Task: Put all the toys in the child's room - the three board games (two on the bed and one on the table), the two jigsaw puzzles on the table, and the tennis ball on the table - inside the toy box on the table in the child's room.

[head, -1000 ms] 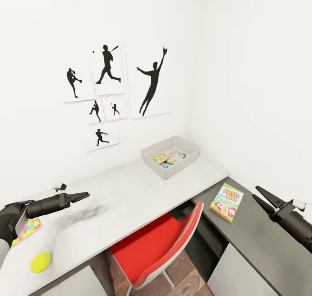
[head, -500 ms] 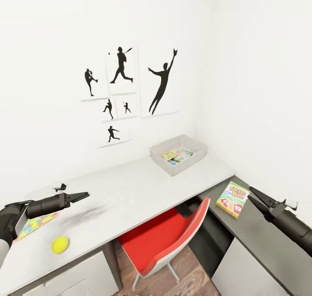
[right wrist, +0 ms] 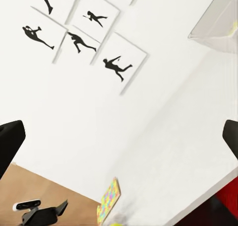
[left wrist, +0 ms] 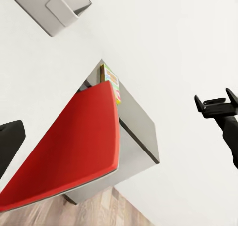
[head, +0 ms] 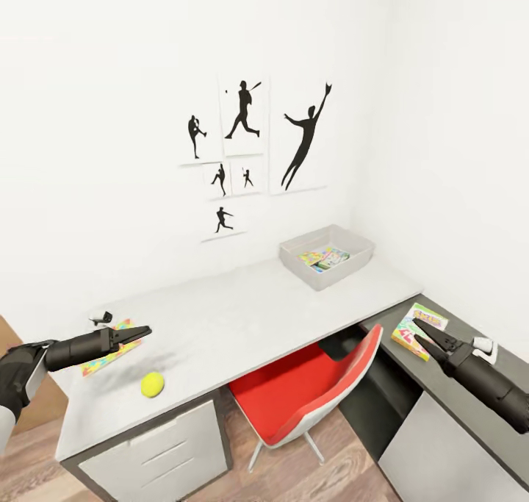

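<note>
Toy box (head: 327, 258): you had it on the table (head: 242, 318) at one o'clock, game boxes inside.
Tennis ball (head: 152, 384): at ten o'clock on the table, before the jigsaw puzzle (head: 110, 340).
Skip-Bo box (head: 417, 330): at two o'clock on the side unit (head: 455, 414).
Chair (head: 308, 392): before the table.

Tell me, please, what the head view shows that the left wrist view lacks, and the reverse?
Head view: the tennis ball, the jigsaw puzzle beside the left gripper, and the baseball posters. Left wrist view: the side unit seen from its end. Both: the toy box, red chair, Skip-Bo box and open right gripper.
</note>
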Available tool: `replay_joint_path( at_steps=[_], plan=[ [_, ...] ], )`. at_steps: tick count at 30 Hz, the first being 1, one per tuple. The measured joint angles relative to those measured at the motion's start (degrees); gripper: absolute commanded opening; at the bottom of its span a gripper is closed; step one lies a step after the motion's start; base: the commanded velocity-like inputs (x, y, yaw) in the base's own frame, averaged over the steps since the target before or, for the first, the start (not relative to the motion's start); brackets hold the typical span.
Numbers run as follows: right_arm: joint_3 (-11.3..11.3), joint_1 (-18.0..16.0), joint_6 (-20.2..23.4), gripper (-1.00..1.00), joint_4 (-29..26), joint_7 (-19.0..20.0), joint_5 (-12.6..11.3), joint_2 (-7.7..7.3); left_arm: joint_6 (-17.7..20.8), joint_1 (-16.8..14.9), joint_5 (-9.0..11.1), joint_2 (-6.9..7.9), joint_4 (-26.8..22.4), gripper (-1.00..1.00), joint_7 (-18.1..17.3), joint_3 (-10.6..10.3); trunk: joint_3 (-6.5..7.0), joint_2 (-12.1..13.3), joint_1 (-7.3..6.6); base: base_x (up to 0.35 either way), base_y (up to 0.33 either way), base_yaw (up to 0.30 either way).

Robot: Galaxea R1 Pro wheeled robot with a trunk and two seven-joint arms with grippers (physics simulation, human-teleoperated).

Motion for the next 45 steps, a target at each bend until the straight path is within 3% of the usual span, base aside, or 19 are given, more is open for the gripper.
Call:
replay_joint_path(
  at_steps=[12, 32, 36, 41, 45],
  plan=[
    [2.7, -0.1, 0.0, 1.00, 0.0, -1.1, 0.0, 0.00, 0.0, 0.0, 0.0, 0.00, 0.0, 1.00, 0.0, 0.0, -0.46, 0.0, 0.00, -0.003, 0.240, 0.266],
    [3.0, -0.1, 0.0, 1.00, 0.0, -1.3, 0.0, 0.00, 0.0, 0.0, 0.0, 0.00, 0.0, 1.00, 0.0, 0.0, -1.45, 0.0, 0.00, 0.000, 0.194, 0.262],
    [3.3, -0.1, 0.0, 1.00, 0.0, -3.0, 0.0, 0.00, 0.0, 0.0, 0.0, 0.01, 0.0, 1.00, 0.0, 0.0, -1.67, 0.0, 0.00, 0.000, 0.041, 0.246],
    [6.0, 0.0, 0.0, 1.00, 0.0, -6.7, 0.0, 0.00, 0.0, 0.0, 0.0, 0.01, 0.0, 1.00, 0.0, 0.1, -1.96, 0.0, 0.00, 0.000, 0.009, 0.241],
    [6.8, 0.0, 0.0, 1.00, 0.0, -8.6, -0.1, 0.00, 0.1, 0.0, -0.1, 0.02, 0.0, 1.00, 0.0, 0.1, -2.19, 0.0, 0.00, 0.000, 0.001, 0.239]
  ],
)
